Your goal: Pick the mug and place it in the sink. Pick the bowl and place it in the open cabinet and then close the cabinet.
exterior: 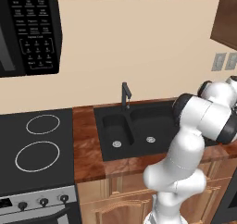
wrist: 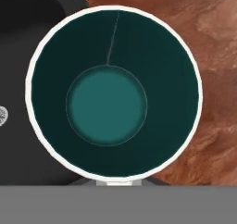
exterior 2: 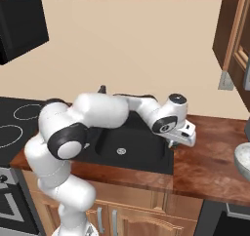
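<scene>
The mug [wrist: 107, 105] is seen from straight above and very close: a white rim around a teal inside. It hangs over the right edge of the black sink [wrist: 23, 38], half above the basin and half above the brown counter [wrist: 213, 56]. My gripper [exterior 2: 174, 142] is at the sink's [exterior 2: 132, 154] right rim, shut on the mug; its fingertips are hidden behind it. The grey-white speckled bowl [exterior 2: 243, 162] sits on the counter at the far right. The brown wall cabinet [exterior 2: 233, 32] stands open above it, also seen as the cabinet [exterior: 227, 24].
The dark faucet [exterior: 125, 96] rises behind the double-basin sink [exterior: 139, 126]. A stove [exterior: 37, 149] with ring burners lies to the left, and a black microwave [exterior: 30, 31] hangs above it. Wall outlets [exterior: 224, 61] sit at the right.
</scene>
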{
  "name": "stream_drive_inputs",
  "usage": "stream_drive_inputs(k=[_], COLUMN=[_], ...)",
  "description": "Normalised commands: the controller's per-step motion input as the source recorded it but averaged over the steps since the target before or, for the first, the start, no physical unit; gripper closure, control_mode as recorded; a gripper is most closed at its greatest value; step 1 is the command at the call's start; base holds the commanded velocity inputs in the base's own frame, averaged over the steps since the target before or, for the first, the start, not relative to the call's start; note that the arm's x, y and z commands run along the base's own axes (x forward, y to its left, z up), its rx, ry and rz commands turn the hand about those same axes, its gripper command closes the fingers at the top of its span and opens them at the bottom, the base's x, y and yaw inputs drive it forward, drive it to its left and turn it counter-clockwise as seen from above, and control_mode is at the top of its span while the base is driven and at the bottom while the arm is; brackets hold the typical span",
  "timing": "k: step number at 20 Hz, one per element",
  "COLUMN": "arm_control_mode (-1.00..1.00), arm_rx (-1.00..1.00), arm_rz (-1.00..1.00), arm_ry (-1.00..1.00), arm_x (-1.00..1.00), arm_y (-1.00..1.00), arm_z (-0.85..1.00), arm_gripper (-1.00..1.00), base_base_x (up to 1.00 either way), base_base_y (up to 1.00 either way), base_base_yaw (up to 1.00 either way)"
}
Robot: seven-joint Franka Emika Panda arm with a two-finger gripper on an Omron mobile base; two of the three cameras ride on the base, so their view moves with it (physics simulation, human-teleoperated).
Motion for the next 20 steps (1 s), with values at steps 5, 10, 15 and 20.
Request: stream_drive_inputs(k=[5, 10, 15, 20], arm_control_mode=[-1.0, -1.0, -1.0, -1.0], arm_rx=[-0.07, -0.09, -0.07, 0.0], arm_rz=[0.16, 0.16, 0.13, 0.08], arm_ry=[-0.02, 0.06, 0.11, 0.03], arm_x=[0.41, 0.51, 0.87, 0.77], arm_y=[0.84, 0.96, 0.7, 0.24], arm_z=[0.06, 0.0, 0.0, -0.05], arm_gripper=[1.0, 1.0, 1.0, 1.0], base_base_x=[0.0, 0.0, 0.0, 0.0], base_base_y=[0.0, 0.0, 0.0, 0.0], base_base_yaw=[0.0, 0.0, 0.0, 0.0])
